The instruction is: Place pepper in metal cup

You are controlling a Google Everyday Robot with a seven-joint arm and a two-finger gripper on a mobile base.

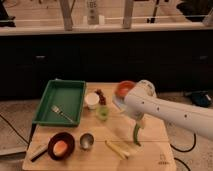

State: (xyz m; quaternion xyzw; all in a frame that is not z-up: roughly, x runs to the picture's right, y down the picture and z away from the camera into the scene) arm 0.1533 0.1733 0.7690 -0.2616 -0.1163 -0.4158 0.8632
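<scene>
Camera view: looked down from the near side on a wooden desk [155,152] set before a dark cabinet front. Saw a white arm [175,114] reaching in from the right, with the tool [138,121] over the right half of the desk, just near of an orange dish [124,88]. Found the tool clamped on the upper end of the pepper [136,135], dark green and slim, hanging almost straight down with its tip toward the desk. Could not judge any contact between tip and wood. Located the metal cup [86,141] upright on the near part of the desk, well to the left of the pepper and apart from it, shiny outside and dark inside. Noted a dark bowl [61,145] just left of the metal cup, holding something orange, with a dark handle [39,153] sticking out toward the near left corner. Noted a pale yellow stick [117,149] lying flat between the metal cup and the pepper, slanting toward the near right. Farther back, spotted a green tray [65,95] on the left with a fork [61,113] lying in it, a white cup [92,100] just right of the tray, a light-green cup [103,113] just near and right of the white cup, and a small dark-red thing [101,93] at the far side of the white cup.
</scene>
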